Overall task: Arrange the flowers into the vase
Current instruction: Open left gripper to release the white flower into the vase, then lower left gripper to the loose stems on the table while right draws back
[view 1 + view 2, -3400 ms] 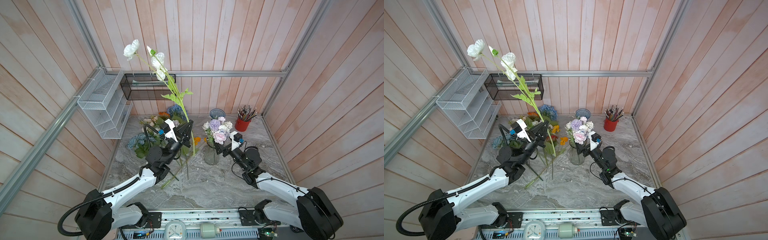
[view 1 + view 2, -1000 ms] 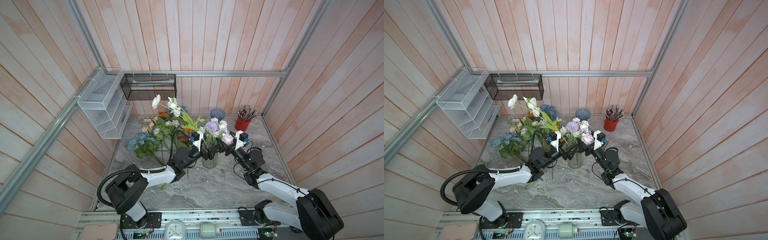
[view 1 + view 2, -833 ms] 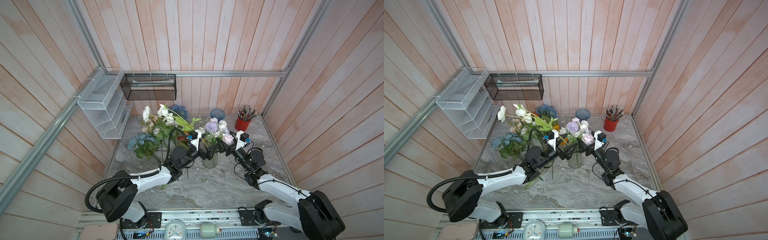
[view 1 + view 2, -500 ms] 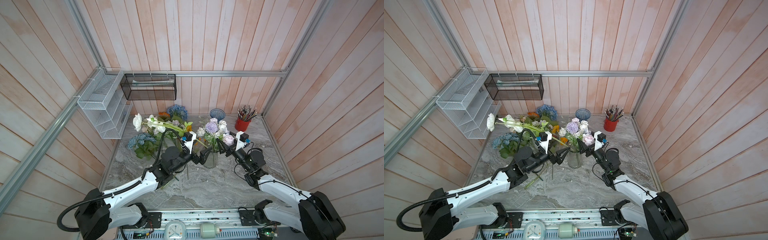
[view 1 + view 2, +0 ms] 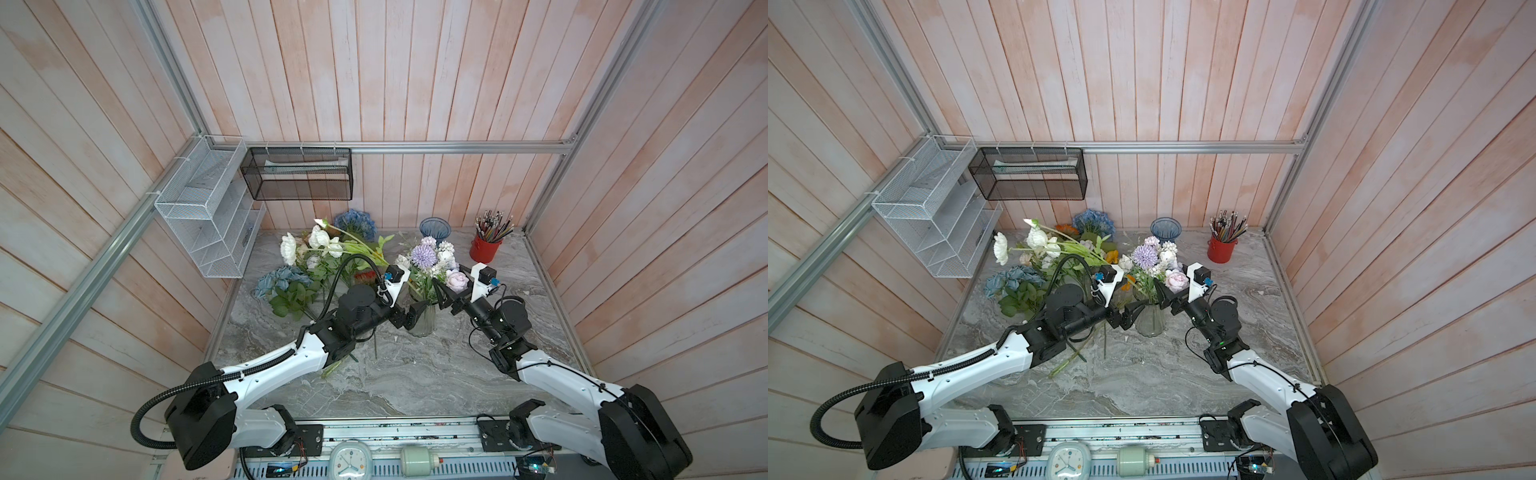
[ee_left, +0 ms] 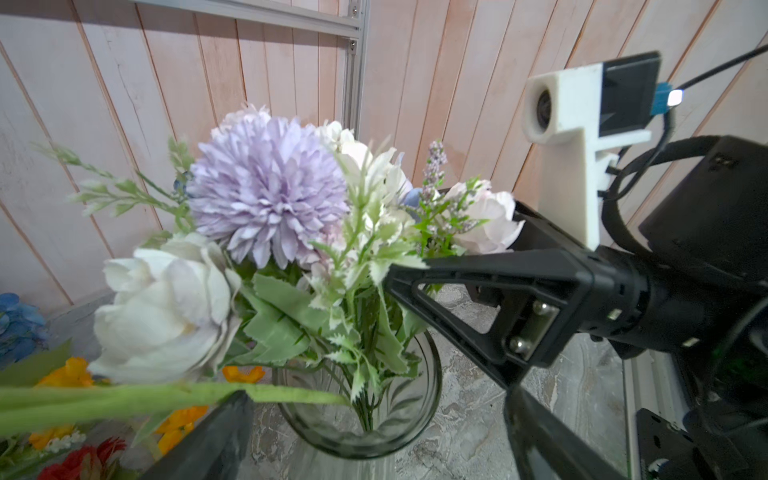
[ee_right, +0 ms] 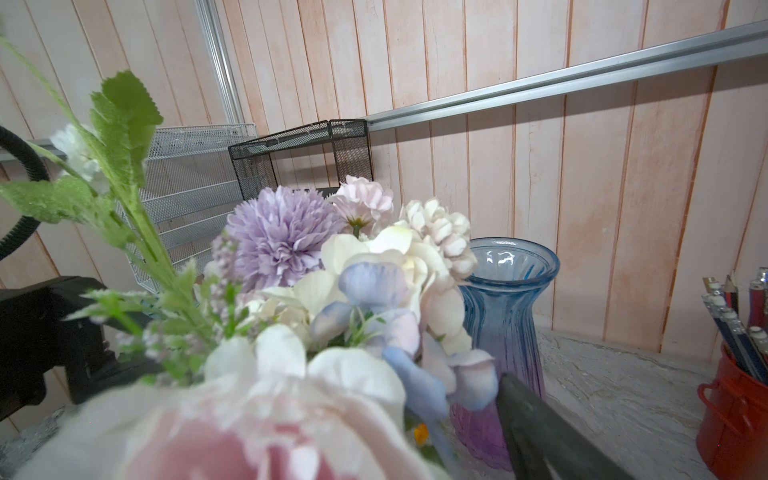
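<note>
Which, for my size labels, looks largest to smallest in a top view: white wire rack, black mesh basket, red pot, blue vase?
white wire rack
black mesh basket
red pot and blue vase: too alike to rank

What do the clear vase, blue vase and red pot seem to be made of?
The clear vase looks like glossy glass: stems show through its patterned wall. The blue vase seems tinted glass, ribbed, with bright glints at the rim. The red pot is probably painted metal, shiny with a side handle; plastic is possible.
</note>
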{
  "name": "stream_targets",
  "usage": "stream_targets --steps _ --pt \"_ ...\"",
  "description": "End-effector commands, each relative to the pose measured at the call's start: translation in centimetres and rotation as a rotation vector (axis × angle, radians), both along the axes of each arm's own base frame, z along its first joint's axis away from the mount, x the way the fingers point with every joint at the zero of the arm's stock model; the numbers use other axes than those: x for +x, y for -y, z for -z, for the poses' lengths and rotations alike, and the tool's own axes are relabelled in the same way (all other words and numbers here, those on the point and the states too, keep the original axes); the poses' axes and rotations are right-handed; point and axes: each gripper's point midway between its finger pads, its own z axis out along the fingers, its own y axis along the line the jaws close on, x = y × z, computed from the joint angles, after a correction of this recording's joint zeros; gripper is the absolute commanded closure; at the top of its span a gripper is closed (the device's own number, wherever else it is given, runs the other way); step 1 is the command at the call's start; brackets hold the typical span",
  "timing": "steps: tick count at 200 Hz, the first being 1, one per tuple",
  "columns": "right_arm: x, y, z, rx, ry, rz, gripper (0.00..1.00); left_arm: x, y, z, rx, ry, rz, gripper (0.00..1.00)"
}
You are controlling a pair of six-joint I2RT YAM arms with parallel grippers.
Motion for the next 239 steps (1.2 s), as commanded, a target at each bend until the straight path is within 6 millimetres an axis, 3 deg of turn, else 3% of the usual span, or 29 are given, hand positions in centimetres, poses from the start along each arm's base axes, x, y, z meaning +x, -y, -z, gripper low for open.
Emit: stream_targets --steps 1,82,115,143,164,196,239 --pt "-0.1 0.0 -0.1 0.000 -0.002 -0.008 0.03 -0.3 0.4 -0.9 -0.005 0.019 0.030 0.05" --pt "-0.4 -0.2 0.4 -0.022 -0.023 -0.022 0.03 -1.9 -5.2 4.0 -0.030 -0.205 -0.149 0.00" --pt "-0.6 -0.2 0.7 -0.050 -0.047 -0.021 0.02 -1.7 -8.0 7.3 0.010 -0.301 -0.232 0.02" --pt "-1.1 0.0 1.3 -0.076 -0.076 -0.015 0.02 -1.5 -10.6 11.0 0.086 -0.427 -0.318 0.10" --pt "-1.7 0.3 1.5 -0.086 -0.095 -0.015 0.02 -2.3 -11.3 13.8 0.151 -0.505 -0.333 0.16" --pt "-2.9 0.6 2.6 -0.112 -0.154 -0.026 0.02 -3.1 -12.0 17.6 0.244 -0.597 -0.358 0.17" --pt "-4.6 1.9 2.7 -0.103 -0.183 -0.008 0.02 -2.9 -11.8 20.5 0.325 -0.636 -0.379 0.19"
